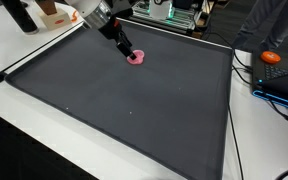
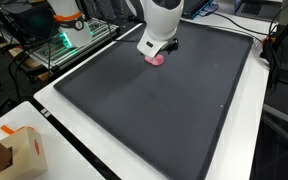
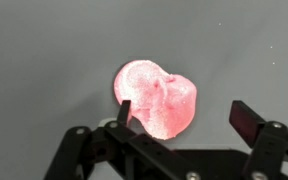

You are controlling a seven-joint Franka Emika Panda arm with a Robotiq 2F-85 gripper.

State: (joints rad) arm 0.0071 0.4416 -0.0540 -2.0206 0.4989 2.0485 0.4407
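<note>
In the wrist view the gripper stood wide open, its two dark fingers spread far apart and closed on nothing. The pink lump lay on the mat just ahead of them. It was grainy and made of two rounded lobes, perhaps soft putty or a squashy toy; the view was too soft to say which. One finger overlapped the lump's near edge, though whether it touched could not be told. The opposite finger stood well clear of it, with bare mat between them. The lump therefore sat off-centre between the fingers, close to one of them.

In both exterior views the gripper hung low over the pink lump, just above it, with the arm tilted down towards it. The lump rested on the black mat, near its far edge in one exterior view, and nothing else lay on that mat.

The mat covered most of a white table. A cardboard box stood beside the table in an exterior view, well apart from the lump. Beyond the mat's far edge a rack with green lights stood beside the table. An orange object sat off to the side among cables, also well away from the gripper.
</note>
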